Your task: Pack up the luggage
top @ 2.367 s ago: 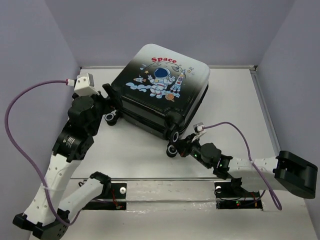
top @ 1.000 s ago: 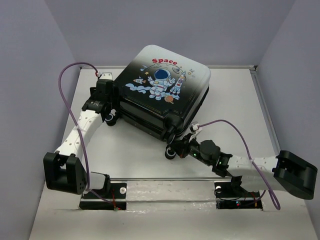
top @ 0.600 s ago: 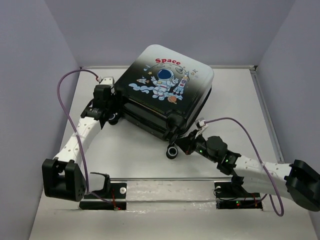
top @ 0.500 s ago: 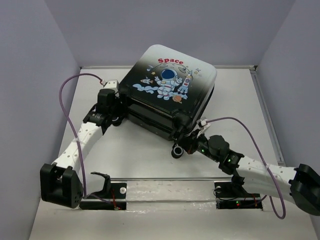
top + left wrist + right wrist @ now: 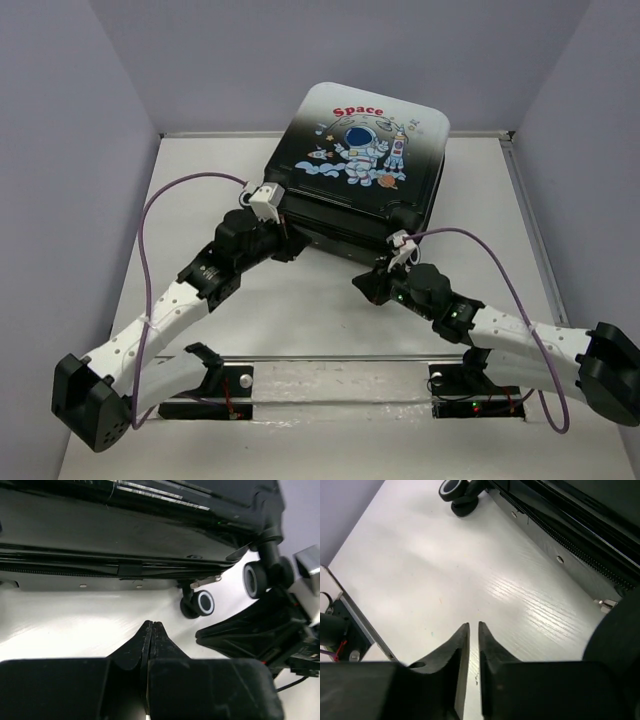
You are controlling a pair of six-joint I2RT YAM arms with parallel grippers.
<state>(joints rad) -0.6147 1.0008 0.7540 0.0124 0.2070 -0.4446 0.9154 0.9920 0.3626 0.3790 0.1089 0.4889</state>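
Note:
The luggage lies shut and flat at the back of the table, astronaut print and red "Space" facing up. Its black side and two wheels fill the top of the left wrist view. My left gripper hovers high at the case's near-left edge, shut with nothing in it. My right gripper hovers over bare table just in front of the near side, its jaws a narrow slit apart and empty. The zip line and one wheel show in the right wrist view.
A metal rail with both arm mounts runs along the near table edge. Purple cables loop off both wrists. Grey walls close in the left, back and right, with a raised strip along the right side.
The luggage has slid and turned toward the back right. My left arm swung round to its near side and its jaws closed. The right jaws have parted a slit.

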